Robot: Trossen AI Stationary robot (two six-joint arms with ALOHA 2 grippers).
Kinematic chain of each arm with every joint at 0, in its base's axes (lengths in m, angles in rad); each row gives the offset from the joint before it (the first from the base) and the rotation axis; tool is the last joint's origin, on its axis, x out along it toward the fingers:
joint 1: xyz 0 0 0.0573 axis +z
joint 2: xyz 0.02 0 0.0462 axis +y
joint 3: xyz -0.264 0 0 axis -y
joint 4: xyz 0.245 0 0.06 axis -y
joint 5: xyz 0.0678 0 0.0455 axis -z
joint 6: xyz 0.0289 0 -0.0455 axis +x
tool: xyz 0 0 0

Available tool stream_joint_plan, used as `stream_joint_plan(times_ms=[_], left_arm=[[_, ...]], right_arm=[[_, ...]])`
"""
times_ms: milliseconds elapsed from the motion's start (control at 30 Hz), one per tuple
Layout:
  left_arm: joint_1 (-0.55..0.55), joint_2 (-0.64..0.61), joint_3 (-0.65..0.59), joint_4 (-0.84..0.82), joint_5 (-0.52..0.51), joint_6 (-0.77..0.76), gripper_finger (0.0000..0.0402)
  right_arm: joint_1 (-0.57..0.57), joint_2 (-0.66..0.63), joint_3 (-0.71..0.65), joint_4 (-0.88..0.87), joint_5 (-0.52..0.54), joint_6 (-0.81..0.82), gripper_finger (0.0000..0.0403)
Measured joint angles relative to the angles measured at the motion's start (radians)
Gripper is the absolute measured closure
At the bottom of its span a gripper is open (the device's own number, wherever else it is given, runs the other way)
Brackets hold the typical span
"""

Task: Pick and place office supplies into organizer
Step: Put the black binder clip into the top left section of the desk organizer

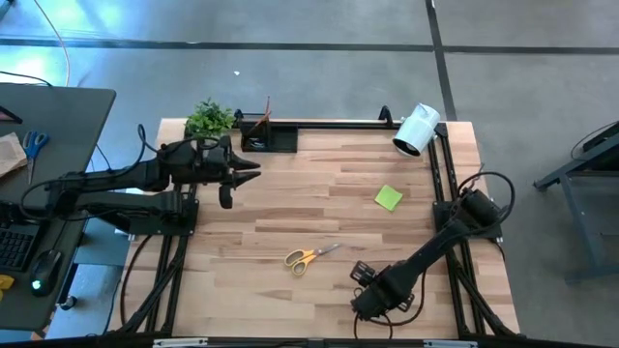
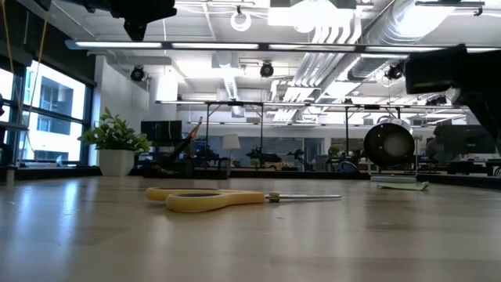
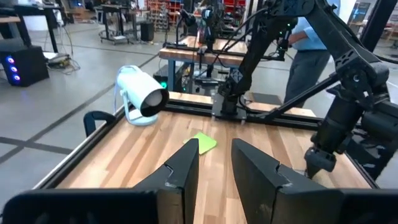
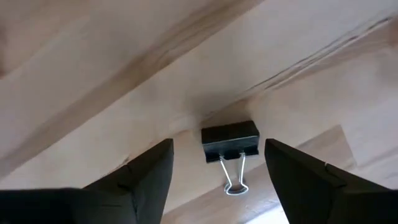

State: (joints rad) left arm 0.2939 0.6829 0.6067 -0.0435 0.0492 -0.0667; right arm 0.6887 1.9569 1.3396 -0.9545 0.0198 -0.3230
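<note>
Item: binder clip (image 4: pixel 229 142), black, lying on the table (image 1: pixel 319 208) at lower centre-right of the high view, under the right pincer (image 4: pixel 217 177), whose fingers are spread either side of it, not touching. You will likely find it light, rigid, prone to skid; grip the body, not the wire loops. Left pincer (image 3: pixel 214 171) mostly closed, upper left by the organizer (image 1: pixel 269 137).

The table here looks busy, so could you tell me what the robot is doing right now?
The right gripper hangs open over a black binder clip on the wooden table. The left gripper, mostly closed and empty, waits beside the organizer. The yellow-handled scissors and sticky-note pad lie loose.
</note>
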Motion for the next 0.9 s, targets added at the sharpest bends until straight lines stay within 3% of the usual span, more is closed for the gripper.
stream_joint_plan(times_ms=[500, 900], left_arm=[[0.000, 0.024, 0.000, -0.005, 0.003, -0.009, 0.0318], [0.000, 0.024, 0.000, -0.004, 0.003, -0.009, 0.0318]], right_arm=[[0.007, 0.041, 0.000, 0.014, 0.051, -0.062, 0.0161], [0.007, 0.040, 0.000, 0.012, 0.041, -0.063, 0.0280]])
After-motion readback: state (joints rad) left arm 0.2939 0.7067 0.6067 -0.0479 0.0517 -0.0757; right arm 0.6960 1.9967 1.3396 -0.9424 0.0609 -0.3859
